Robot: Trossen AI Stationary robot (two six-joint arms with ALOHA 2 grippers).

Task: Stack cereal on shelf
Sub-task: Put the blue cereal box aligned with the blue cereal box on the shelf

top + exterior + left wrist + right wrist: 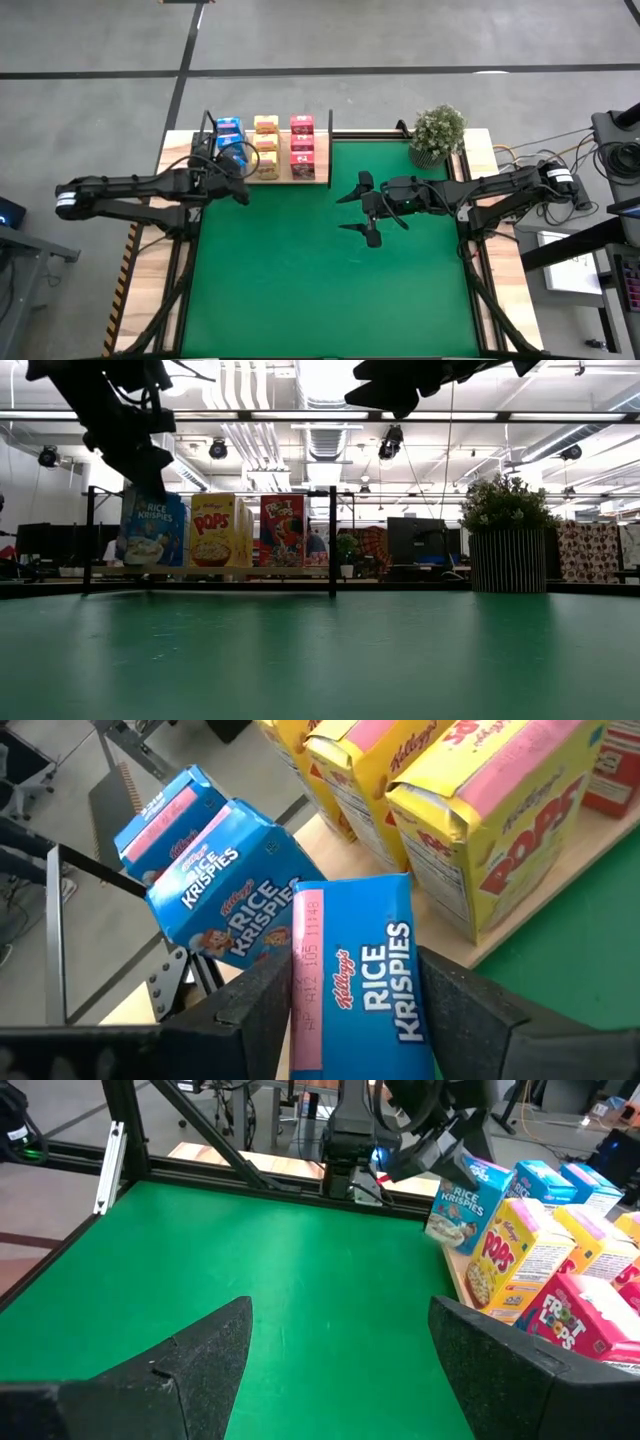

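Straddling the front blue Rice Krispies box [360, 985] on the shelf [322, 172], the left gripper [355, 1020] has a dark finger on each side of the carton; whether the pads actually press the cardboard or stand just off it cannot be told from the wrist view. That box sits tilted in the low view, its lower edge at the shelf board. Behind it on the shelf, two more blue boxes [215, 870] stand in the same row, the nearer one leaning. Next along the shelf comes a row of yellow Pops boxes [266, 145], and beyond those a row of pink Froot Loops boxes [302, 146], so the shelf carries three colour rows side by side between its thin black posts [332, 540]. The shelf lies along the far edge of the green mat [330, 270]. Well away from the shelf, over the middle of the mat, the right gripper [366, 208] hangs above the surface with its fingers spread wide and holding nothing. A potted plant [437, 134] stands at the mat's far corner, on the side opposite the shelf.
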